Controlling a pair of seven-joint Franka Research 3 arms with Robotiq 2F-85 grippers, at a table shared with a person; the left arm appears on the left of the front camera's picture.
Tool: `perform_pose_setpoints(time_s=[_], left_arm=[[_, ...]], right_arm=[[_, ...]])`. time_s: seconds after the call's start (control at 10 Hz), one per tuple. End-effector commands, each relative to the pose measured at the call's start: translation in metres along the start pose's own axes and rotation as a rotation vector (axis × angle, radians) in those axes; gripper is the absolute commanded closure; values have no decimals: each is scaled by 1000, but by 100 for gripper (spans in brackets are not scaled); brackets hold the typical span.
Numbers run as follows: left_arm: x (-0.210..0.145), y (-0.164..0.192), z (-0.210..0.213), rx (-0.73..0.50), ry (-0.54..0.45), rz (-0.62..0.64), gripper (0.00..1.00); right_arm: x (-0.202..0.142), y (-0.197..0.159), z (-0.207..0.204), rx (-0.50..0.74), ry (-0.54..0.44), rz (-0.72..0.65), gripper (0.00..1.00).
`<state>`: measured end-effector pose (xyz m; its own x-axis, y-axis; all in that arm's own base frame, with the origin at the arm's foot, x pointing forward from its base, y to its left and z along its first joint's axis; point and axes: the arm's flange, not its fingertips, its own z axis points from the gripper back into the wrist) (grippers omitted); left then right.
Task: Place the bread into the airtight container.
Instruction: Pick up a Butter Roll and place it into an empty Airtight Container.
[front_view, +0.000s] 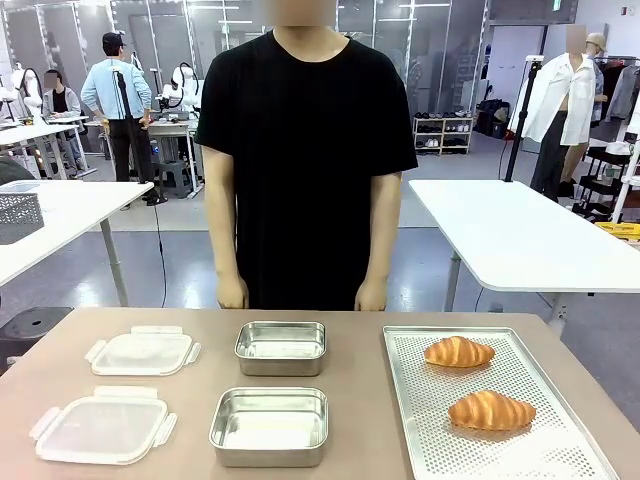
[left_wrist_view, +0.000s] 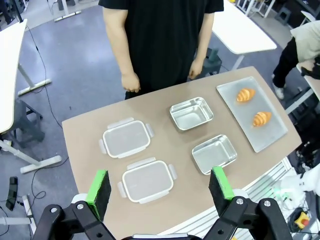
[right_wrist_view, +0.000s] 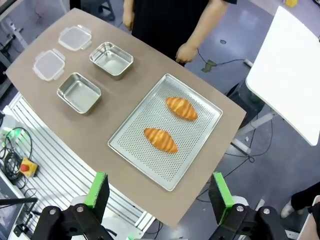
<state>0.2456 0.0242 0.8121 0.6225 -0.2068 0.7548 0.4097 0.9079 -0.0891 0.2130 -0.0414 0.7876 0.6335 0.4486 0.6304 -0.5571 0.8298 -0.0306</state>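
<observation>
Both pieces of bread lie on the perforated tray (front_view: 520, 455): one croissant (front_view: 491, 411) at its near half, the other croissant (front_view: 459, 351) towards its far end, apart from each other. Just beside the tray's left edge stand two open steel containers, the near container (front_view: 269, 425) and the far container (front_view: 281, 346); two clear lids (front_view: 143, 352) lie well beyond them, farther from the tray.

The likely trouble is in the grasp. A croissant is soft and flaky, so too hard a squeeze would probably crush it, and a pinch on a tapered tip could let it swing or drop on the way off the tray. Pads coming down too low might scrape or shift the tray. Released off-centre, the bread could catch on a container rim, and the light steel box may slide.

The right claw (right_wrist_view: 159, 191) hangs high over the tray's near edge, fingers spread wide with nothing between them. The left claw (left_wrist_view: 159, 190) hangs equally high on the lid side, well away from the tray, also spread wide and empty. The person's hands (front_view: 232, 292) hang just past the tabletop's far edge, behind the containers.
</observation>
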Motion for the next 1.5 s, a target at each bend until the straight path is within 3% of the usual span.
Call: perform_pose_setpoints(time_s=[0.0,0.8,0.9,1.1,1.2,1.4], left_arm=[[2,-1,0,-6,-2,-4,0],[2,-1,0,-6,-2,-4,0],[2,-1,0,-6,-2,-4,0],[2,-1,0,-6,-2,-4,0],[2,-1,0,-6,-2,-4,0],[2,-1,0,-6,-2,-4,0]], right_arm=[[0,1,1,3,0,5,0],[0,0,0,0,0,0,0],[15,6,2,-46,58,185,0],[39,-9,-58,45,229,439,0],[39,-13,-96,58,309,633,0],[37,-12,-164,143,390,772,0]])
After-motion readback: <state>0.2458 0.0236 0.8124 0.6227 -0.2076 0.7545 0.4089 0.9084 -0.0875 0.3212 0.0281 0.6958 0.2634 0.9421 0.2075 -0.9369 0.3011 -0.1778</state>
